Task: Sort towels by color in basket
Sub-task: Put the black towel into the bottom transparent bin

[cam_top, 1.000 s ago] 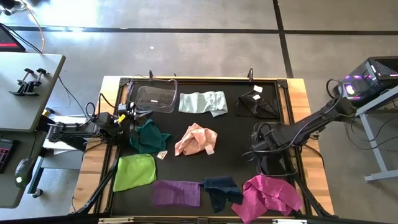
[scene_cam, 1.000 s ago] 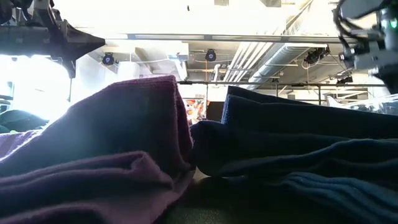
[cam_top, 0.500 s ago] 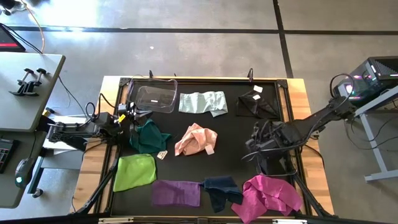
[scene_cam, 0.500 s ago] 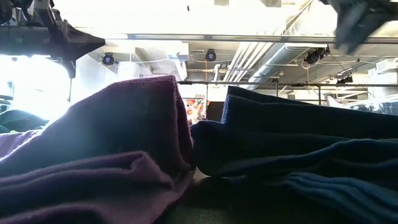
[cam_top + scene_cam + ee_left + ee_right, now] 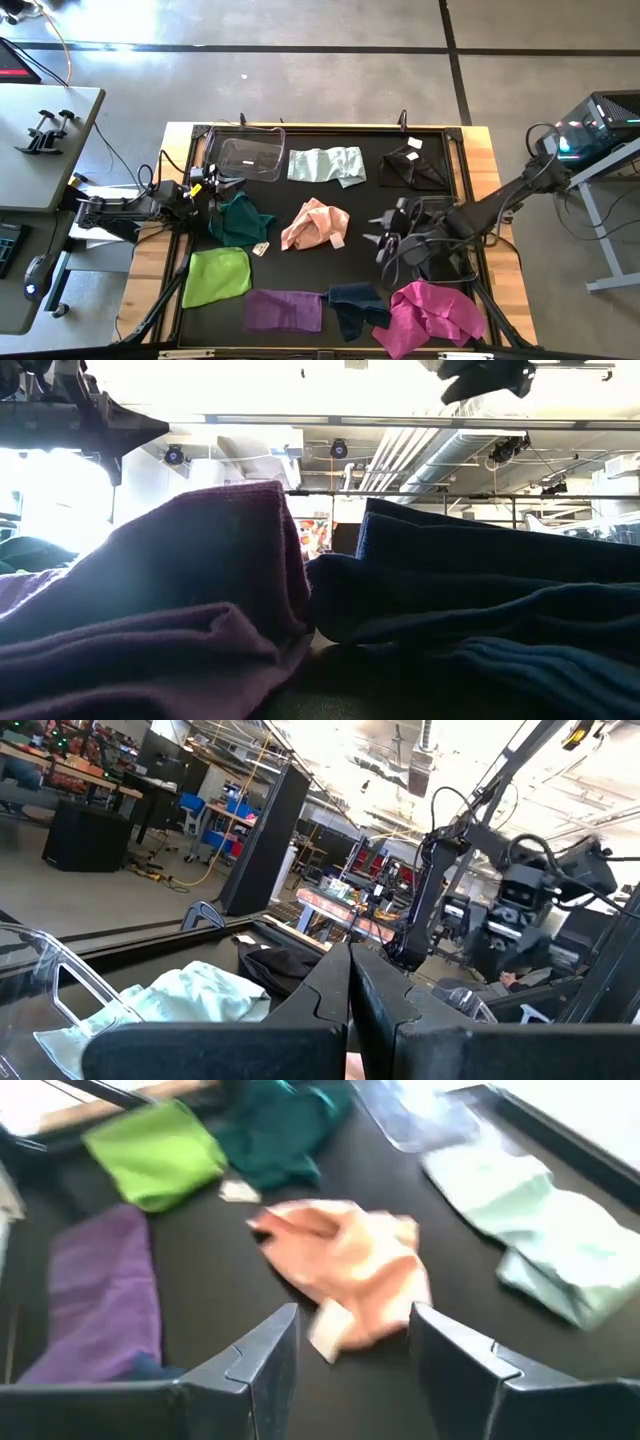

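Eight towels lie flat or crumpled on the black table: mint [image 5: 325, 165], black [image 5: 412, 168], dark teal [image 5: 238, 218], peach-pink [image 5: 315, 225], lime green [image 5: 217, 275], purple [image 5: 283, 310], navy [image 5: 352, 305] and magenta [image 5: 430, 315]. A clear basket [image 5: 247, 157] stands at the far left corner. My right gripper [image 5: 385, 242] hovers open just right of the peach-pink towel [image 5: 350, 1265], which shows between its fingers in the right wrist view. My left gripper [image 5: 205, 186] is shut and waits at the left edge, between the basket and the dark teal towel.
The table has a raised dark frame [image 5: 330, 128] around it. The purple towel [image 5: 180, 580] and navy towel [image 5: 480, 590] fill the low view. Bare table [image 5: 375, 205] lies between the peach-pink and black towels. A desk with clamps [image 5: 45, 130] stands off the left side.
My right gripper has swung from over the table's right part toward the left, closing in on the peach-pink towel. The towels and my left arm have stayed where they were.
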`<move>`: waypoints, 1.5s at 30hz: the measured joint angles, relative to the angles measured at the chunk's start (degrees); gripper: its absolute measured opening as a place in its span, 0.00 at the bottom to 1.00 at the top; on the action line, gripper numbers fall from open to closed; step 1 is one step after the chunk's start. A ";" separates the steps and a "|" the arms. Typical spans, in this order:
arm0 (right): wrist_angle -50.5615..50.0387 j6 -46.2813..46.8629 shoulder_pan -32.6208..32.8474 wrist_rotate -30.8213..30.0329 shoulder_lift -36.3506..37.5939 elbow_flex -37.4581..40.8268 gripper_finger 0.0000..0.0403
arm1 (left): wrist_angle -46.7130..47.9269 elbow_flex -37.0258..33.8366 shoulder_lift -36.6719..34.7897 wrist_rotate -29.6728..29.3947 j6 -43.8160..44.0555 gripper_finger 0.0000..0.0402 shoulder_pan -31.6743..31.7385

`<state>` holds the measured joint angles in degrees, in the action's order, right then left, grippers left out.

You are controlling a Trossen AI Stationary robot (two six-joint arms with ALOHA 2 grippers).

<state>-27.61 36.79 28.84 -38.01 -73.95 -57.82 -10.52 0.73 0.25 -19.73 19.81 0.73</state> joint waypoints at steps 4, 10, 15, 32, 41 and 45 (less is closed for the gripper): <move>21.80 -10.29 -0.43 0.69 0.00 9.01 0.45 | -0.01 0.00 0.00 0.00 -0.02 0.00 0.00; 58.54 -21.92 -2.51 5.21 -0.04 25.32 0.45 | -0.09 0.00 0.00 0.00 -0.04 0.00 0.00; 77.36 -24.05 -3.89 6.53 -1.74 33.06 0.45 | -0.09 0.00 0.00 1.30 0.50 0.00 0.00; 79.58 -30.79 -7.82 10.13 -19.22 22.54 0.45 | -3.71 0.02 5.92 8.39 -0.43 0.00 -1.04; 67.79 -30.78 -10.29 11.75 -19.46 16.88 0.45 | -8.24 0.02 8.29 8.30 -1.95 0.00 -1.22; 53.57 -29.13 -11.70 11.47 -19.43 12.06 0.45 | -7.77 0.02 9.26 8.60 -1.95 0.00 -1.20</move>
<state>25.96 7.66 17.15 -26.54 -93.38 -45.76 -18.28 0.75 9.52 -11.13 17.86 -0.47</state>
